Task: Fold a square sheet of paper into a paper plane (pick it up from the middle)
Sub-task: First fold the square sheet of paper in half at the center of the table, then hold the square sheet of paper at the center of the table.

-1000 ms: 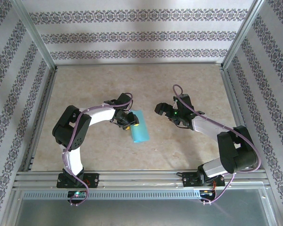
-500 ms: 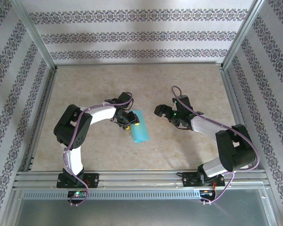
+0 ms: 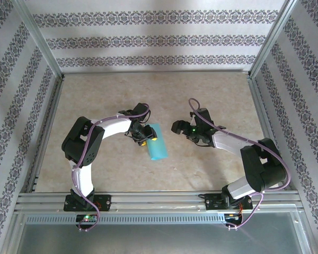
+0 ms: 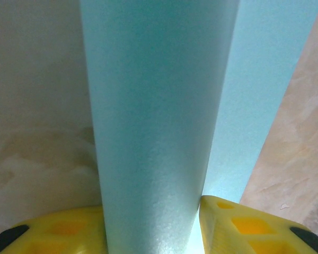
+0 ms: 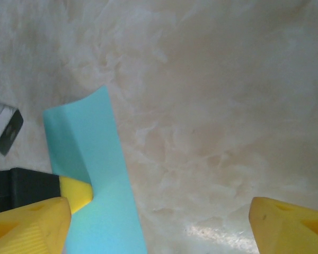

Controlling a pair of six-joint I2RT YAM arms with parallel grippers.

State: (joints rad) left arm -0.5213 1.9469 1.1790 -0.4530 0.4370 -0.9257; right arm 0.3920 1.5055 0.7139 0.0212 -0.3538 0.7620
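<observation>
The teal square sheet of paper (image 3: 158, 142) lies mid-table, bent into a long folded strip. My left gripper (image 3: 143, 135) is shut on its left edge. In the left wrist view the paper (image 4: 153, 116) rises as a raised fold squeezed between the yellow fingers (image 4: 244, 225). My right gripper (image 3: 178, 127) hovers just right of the sheet, apart from it, and is open with bare table between its fingers (image 5: 291, 225). The right wrist view shows the paper (image 5: 103, 174) at the left, pinched by the left arm's yellow fingertip (image 5: 78, 193).
The beige marbled table top (image 3: 212, 95) is boxed in by aluminium rails (image 3: 148, 198) at the front and patterned walls (image 3: 159, 42) at the back and sides. Open surface lies behind and to the right of the arms.
My right gripper has crept a little to the left, closer to the paper. The left gripper and the sheet have stayed almost still.
</observation>
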